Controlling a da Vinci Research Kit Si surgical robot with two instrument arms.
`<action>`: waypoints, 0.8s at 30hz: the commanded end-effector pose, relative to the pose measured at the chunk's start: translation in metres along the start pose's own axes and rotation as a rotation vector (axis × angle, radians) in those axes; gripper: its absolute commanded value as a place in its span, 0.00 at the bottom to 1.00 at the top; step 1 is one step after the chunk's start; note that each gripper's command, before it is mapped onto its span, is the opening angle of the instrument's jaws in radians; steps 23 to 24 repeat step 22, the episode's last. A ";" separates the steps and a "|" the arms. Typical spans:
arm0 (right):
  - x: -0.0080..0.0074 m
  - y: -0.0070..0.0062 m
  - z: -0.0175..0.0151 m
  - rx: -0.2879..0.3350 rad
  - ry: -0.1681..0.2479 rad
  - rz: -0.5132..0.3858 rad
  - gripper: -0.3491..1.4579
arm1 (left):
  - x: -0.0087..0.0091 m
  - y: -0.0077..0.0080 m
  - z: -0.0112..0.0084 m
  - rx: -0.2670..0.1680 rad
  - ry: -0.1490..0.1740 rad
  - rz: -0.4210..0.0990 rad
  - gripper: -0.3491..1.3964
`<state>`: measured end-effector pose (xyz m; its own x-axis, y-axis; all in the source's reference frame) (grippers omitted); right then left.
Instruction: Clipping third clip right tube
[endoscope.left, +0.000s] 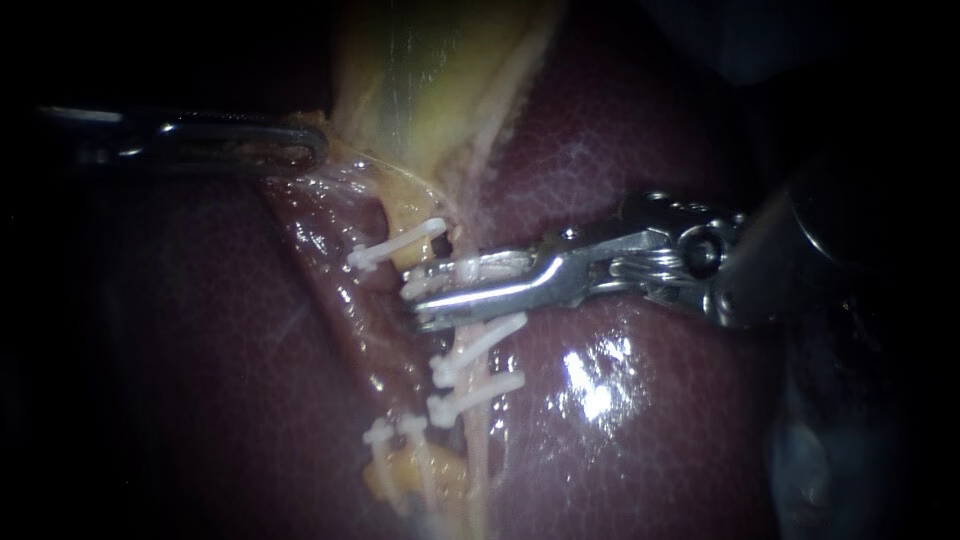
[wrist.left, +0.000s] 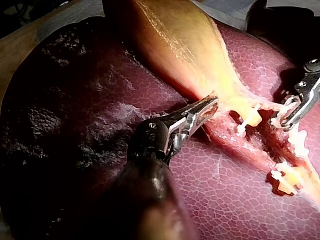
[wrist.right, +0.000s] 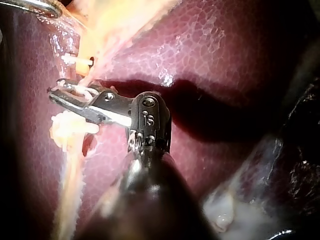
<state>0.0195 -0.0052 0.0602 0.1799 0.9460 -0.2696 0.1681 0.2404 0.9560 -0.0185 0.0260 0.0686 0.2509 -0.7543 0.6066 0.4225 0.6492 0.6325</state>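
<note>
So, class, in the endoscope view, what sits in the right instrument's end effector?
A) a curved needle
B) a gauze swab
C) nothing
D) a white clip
D: a white clip shows held inside the right instrument's end effector.

Dark red liver (endoscope.left: 680, 460) with fine pale honeycomb mottling, yellow gallbladder (endoscope.left: 420, 70), white clips (endoscope.left: 478, 345), silver right instrument (endoscope.left: 420, 300)

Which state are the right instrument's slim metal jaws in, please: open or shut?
Shut on a white plastic clip: the right instrument carries it between both jaws, touching each, though they stand apart.
</note>
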 end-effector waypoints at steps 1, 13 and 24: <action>0.0000 0.0000 0.0000 0.003 -0.003 0.000 0.00 | 0.0000 0.0000 0.0000 0.000 0.000 0.000 0.00; 0.0000 0.0008 -0.0001 0.002 -0.023 0.022 0.00 | -0.0001 -0.0001 0.0000 -0.001 0.000 0.000 0.00; 0.0001 0.0011 -0.0003 0.009 -0.028 0.021 0.00 | -0.0001 -0.0001 0.0000 -0.001 0.000 0.000 0.00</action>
